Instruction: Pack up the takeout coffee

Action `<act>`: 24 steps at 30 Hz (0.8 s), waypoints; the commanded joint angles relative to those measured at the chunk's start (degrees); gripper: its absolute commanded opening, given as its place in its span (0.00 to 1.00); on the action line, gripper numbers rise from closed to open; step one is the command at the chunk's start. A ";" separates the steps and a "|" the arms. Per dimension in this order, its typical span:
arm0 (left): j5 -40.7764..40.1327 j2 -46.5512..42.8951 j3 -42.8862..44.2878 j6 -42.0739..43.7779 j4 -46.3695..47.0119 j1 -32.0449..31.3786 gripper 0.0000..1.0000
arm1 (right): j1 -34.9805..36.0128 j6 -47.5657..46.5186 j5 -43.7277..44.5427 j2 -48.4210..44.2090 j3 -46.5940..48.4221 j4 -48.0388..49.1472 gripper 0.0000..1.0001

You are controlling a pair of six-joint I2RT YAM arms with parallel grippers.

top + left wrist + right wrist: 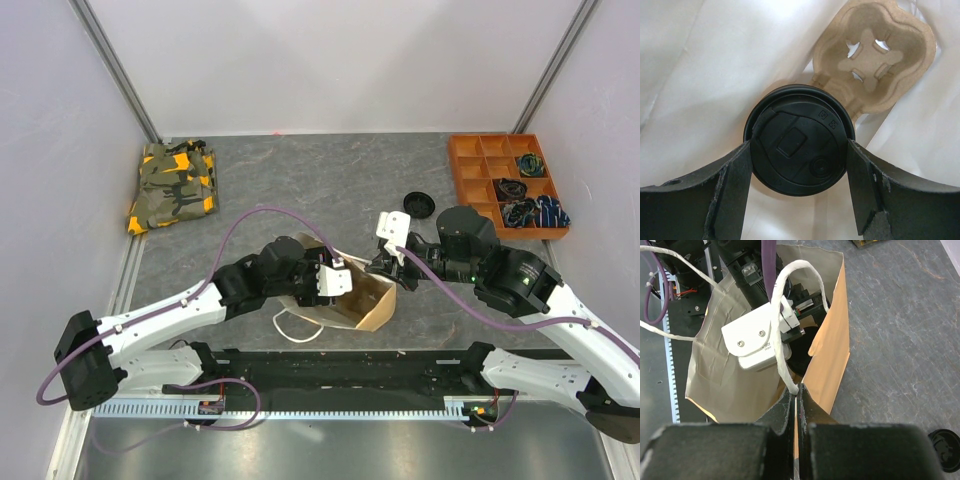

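Inside the bag (730, 385), the left hand (799, 147) grips the cup (790, 130) around its black lid, one finger against each side. The cup is over one well of the carrier (875, 55), also in the bag. The right hand (796, 397), pressed together, pinches the bag's rim at a white handle (785, 315). The bag sits on the desk (900, 315).

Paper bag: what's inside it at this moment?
The takeout coffee, gripped between the left jaws, and a pulp carrier with one empty well showing. The black lid hides the cup body and whether it sits in the carrier.
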 commanded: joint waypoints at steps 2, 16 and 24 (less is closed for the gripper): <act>3.04 -0.79 1.37 -3.26 -6.50 -0.02 0.26 | 0.06 -0.74 0.55 -0.12 1.63 -1.04 0.00; 4.45 2.90 3.92 -8.18 -11.51 -0.02 0.24 | 0.06 -1.35 0.81 0.58 1.90 -0.87 0.00; 3.22 5.71 3.48 -7.84 -13.10 -0.02 0.24 | 0.06 -1.79 1.16 1.02 2.07 -0.95 0.00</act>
